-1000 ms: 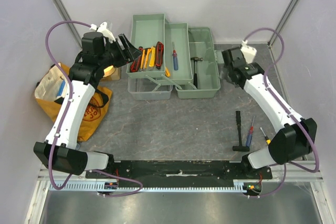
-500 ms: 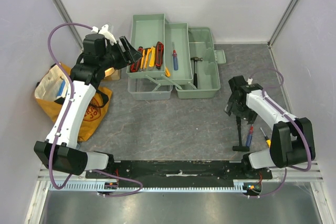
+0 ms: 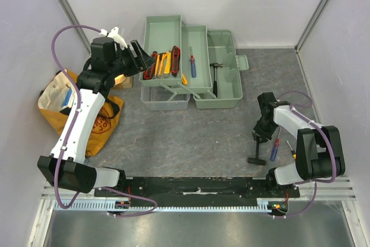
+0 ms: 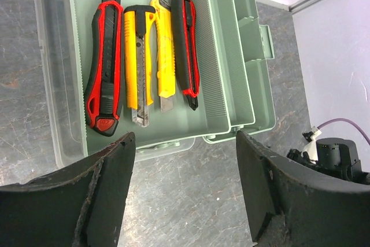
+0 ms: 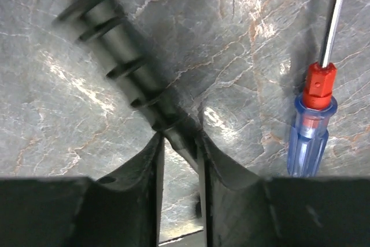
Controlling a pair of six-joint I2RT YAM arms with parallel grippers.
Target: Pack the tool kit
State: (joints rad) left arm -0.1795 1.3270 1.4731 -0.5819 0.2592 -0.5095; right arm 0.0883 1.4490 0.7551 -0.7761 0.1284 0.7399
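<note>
Black ribbed rubber gives way to a thinner shank just where the right gripper (image 5: 179, 143) has closed on the hammer (image 5: 124, 67); one finger (image 5: 144, 166) presses each side, but the handle crosses the gap at a slant rather than square. That slant is the first risk, since on lifting the tool may pivot between the pads instead of rising level. The second is weight, because the overhead view shows the hammer (image 3: 256, 151) lying flat on the table (image 3: 191, 137) with its head out beyond the right gripper (image 3: 265, 132), and a heavy head away from the pinch could droop or slide out. A blue-handled screwdriver (image 5: 311, 128) lies just beside the hammer, apart from it but close enough that a swinging head could knock it askew. The toolbox (image 3: 225, 101) stands well apart at the far side, its trays spread open; a sagging hammer carried there might catch the wall rather than clear it. The left gripper (image 4: 185, 183) hangs with its jaws spread wide and holding nothing over the tray of utility knives (image 4: 141, 56); both arms reaching over the box together could crowd each other.
</note>
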